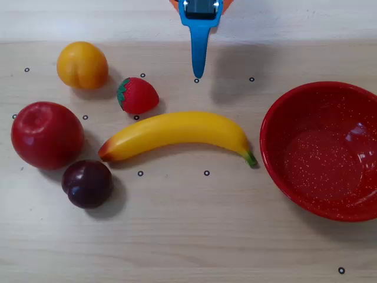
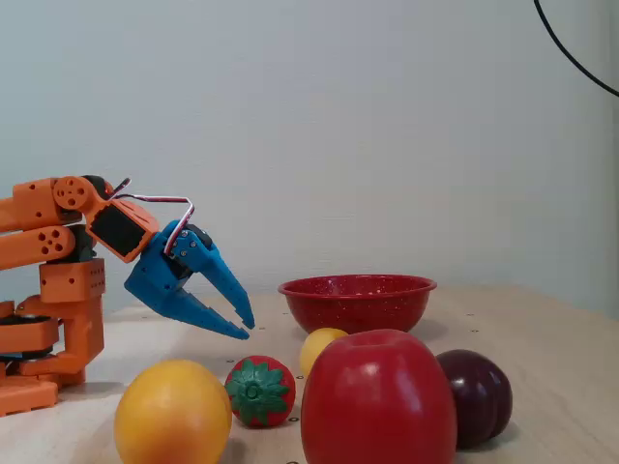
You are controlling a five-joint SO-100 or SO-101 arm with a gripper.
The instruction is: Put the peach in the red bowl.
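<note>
The peach (image 1: 82, 65) is a round yellow-orange fruit with a crease. It lies at the far left of the table in the overhead view and at the front left in the fixed view (image 2: 172, 416). The red bowl (image 1: 330, 153) stands empty at the right edge, and at the back in the fixed view (image 2: 356, 300). My blue gripper (image 1: 198, 75) hangs above the table at the top middle, well right of the peach. In the fixed view the gripper (image 2: 247, 330) points down with its tips nearly touching, and it holds nothing.
A big red apple (image 1: 47, 134) and a dark plum (image 1: 87, 184) lie below the peach in the overhead view, and a strawberry (image 1: 137, 95) and a banana (image 1: 177, 132) lie between the peach and the bowl. The orange arm base (image 2: 58, 309) stands at the left in the fixed view.
</note>
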